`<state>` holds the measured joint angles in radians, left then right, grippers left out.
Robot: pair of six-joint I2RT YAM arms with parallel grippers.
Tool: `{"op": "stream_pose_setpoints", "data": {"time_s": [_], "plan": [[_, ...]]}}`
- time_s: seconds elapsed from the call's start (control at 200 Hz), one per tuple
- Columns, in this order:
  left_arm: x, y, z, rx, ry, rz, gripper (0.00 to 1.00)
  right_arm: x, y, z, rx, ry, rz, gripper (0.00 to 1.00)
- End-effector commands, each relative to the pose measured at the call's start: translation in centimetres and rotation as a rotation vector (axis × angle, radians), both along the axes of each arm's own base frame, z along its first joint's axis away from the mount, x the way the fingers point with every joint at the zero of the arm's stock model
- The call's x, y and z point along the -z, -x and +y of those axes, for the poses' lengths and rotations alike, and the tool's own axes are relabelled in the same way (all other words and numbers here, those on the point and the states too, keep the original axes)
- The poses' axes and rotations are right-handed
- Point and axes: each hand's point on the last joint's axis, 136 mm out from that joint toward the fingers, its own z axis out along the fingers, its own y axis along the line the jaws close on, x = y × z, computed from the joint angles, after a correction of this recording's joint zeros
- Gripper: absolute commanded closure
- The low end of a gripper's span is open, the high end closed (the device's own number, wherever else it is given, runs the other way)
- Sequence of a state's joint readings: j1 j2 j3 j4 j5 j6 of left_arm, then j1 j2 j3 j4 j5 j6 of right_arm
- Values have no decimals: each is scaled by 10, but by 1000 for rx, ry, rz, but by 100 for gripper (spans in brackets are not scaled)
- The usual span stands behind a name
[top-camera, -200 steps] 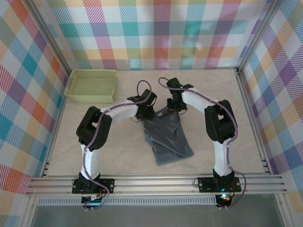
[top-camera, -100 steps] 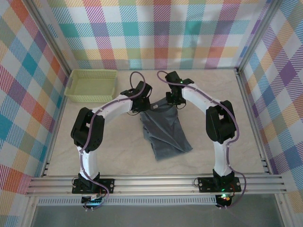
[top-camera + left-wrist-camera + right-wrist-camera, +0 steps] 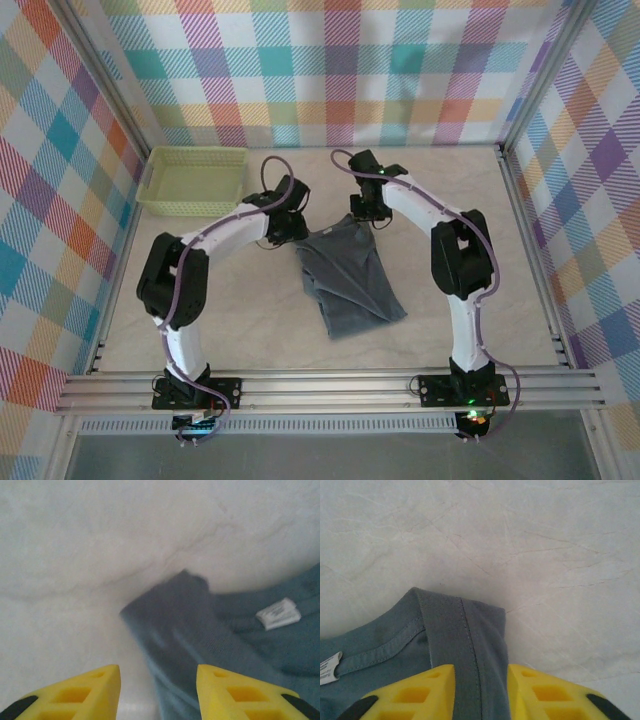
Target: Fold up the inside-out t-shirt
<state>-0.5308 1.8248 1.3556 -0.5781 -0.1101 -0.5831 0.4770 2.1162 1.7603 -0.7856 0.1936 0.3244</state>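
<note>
- Since the earlier frames, in the top view the left gripper (image 3: 288,228) has drawn back leftward off the inside-out t-shirt (image 3: 350,285). The shirt now lies flatter on the table (image 3: 240,310), mid-table. The right gripper (image 3: 362,212) sits at its far right corner, and the green basket (image 3: 195,180) stands well apart at far left.
- At the left wrist, the left gripper (image 3: 157,675) is spread and grasps nothing. A shirt corner (image 3: 200,645) lies just ahead, with a white label (image 3: 278,614) to the right.
- At the right wrist, the right gripper (image 3: 479,677) is part open over a stitched fold of the shirt (image 3: 465,630).
</note>
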Motion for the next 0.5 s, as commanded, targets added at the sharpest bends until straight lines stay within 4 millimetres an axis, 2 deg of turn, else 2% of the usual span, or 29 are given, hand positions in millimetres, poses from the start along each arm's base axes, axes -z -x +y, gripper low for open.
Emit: {"op": "stream_pose_setpoints", "data": {"time_s": [0.0, 0.19, 0.31, 0.495], "plan": [[-10, 19, -2, -7, 59, -17, 54, 5, 3, 3, -13, -18, 41, 71], [-2, 52, -4, 11, 78, -27, 50, 2, 3, 5, -15, -28, 47, 72], [2, 67, -4, 11, 83, -39, 47, -3, 8, 7, -21, -26, 29, 63], [14, 84, -1, -17, 112, -57, 45, 7, 16, 10, -31, 5, 53, 62]]}}
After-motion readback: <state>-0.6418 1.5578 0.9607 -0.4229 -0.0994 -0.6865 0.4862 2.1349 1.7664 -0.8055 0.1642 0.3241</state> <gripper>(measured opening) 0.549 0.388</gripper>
